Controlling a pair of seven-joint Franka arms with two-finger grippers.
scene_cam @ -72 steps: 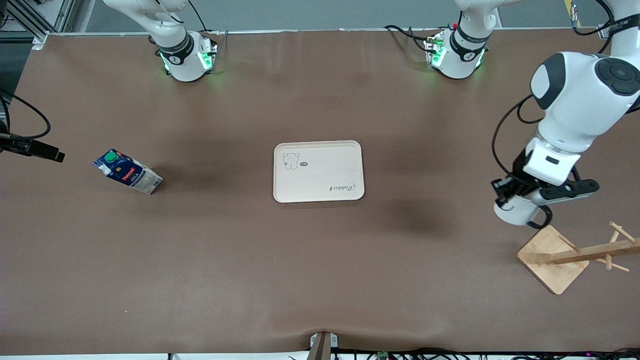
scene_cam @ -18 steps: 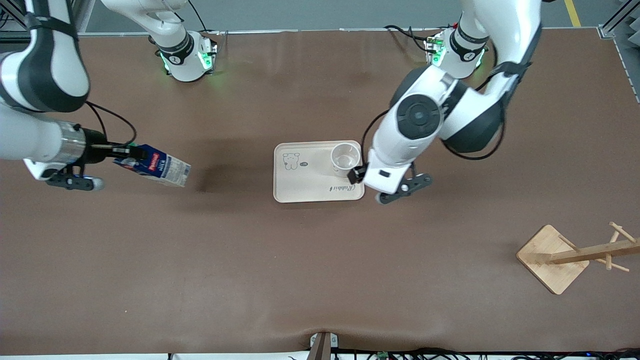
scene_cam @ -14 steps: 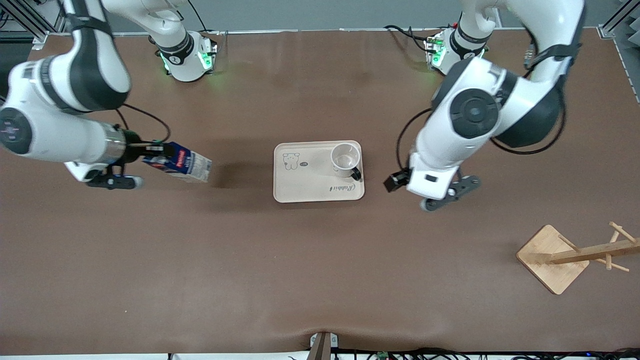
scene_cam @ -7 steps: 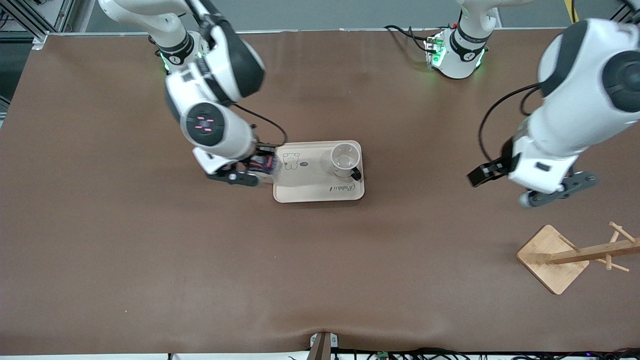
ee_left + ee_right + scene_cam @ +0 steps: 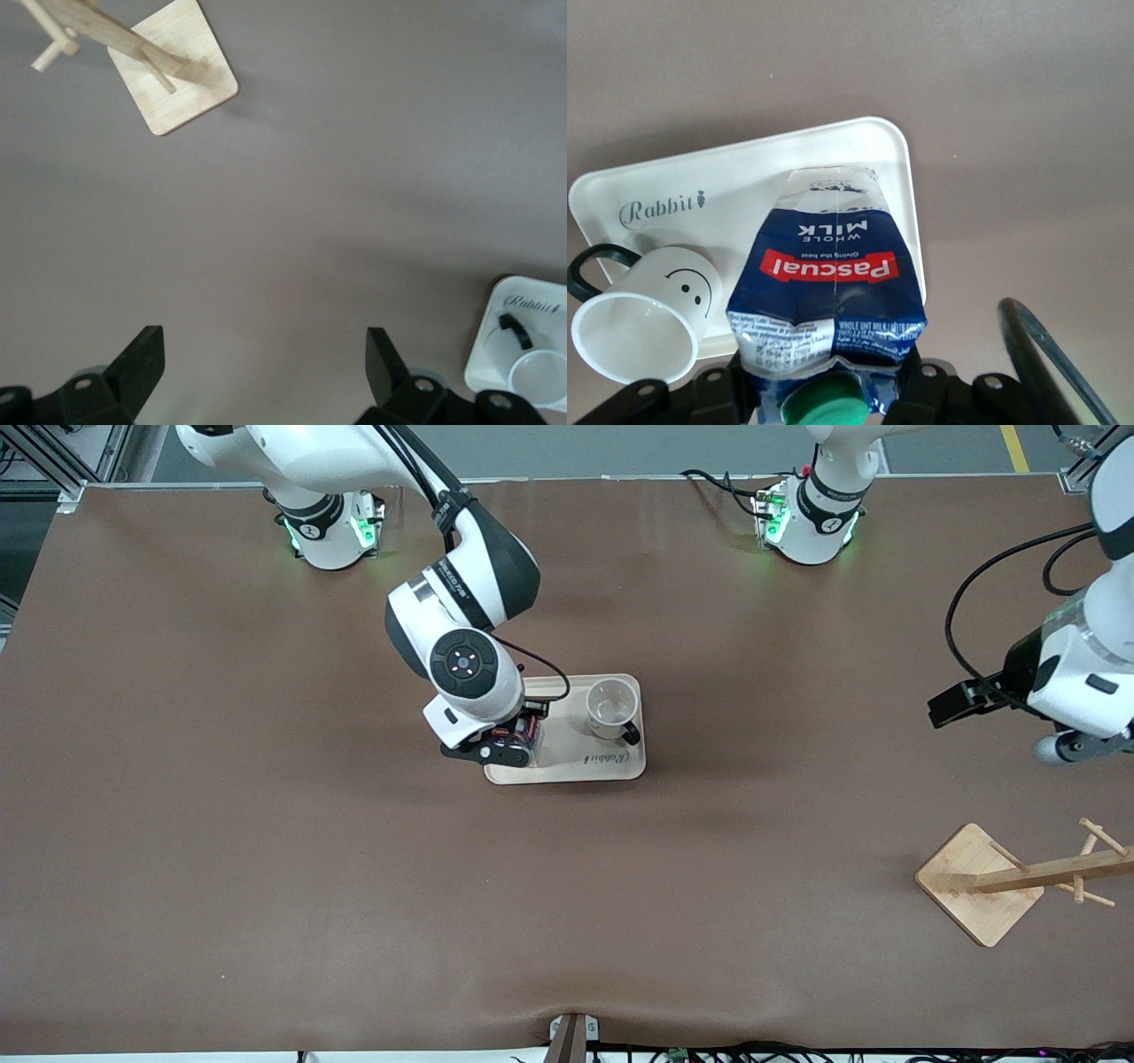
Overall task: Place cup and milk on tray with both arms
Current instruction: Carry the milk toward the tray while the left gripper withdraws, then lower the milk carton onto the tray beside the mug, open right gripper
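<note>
right end effector (image 5: 824,390) (gripping milk (image 5: 828,292)), over tray (image 5: 744,168)

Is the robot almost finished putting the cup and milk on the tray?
Nearly. The cup already stands on the tray. The right gripper is shut on the milk, holding it over the tray's end toward the right arm; it is not yet set down and let go. The left gripper is open over bare table.

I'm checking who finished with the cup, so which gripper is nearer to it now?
Right. The right gripper, shut on the milk, is over the tray beside the cup; the left gripper hangs open near the table's end.
</note>
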